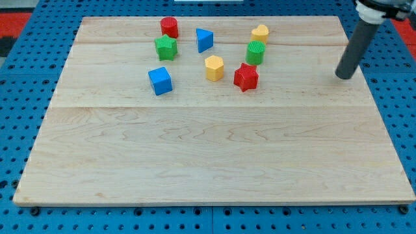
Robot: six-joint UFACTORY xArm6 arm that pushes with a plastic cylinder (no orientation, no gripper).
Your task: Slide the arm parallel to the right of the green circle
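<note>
The green circle (255, 52) is a short green cylinder standing in the upper middle of the wooden board (214, 162). A yellow block (260, 32) sits just above it and a red star (246, 77) just below it. My tip (343, 76) is the lower end of the dark rod at the view's upper right. It rests on the board far to the right of the green circle and slightly lower, touching no block.
A yellow hexagon (214, 67), a blue triangle (204, 40), a green star (166, 47), a red cylinder (169, 27) and a blue cube (160, 80) lie left of the green circle. A blue pegboard (396, 97) surrounds the board.
</note>
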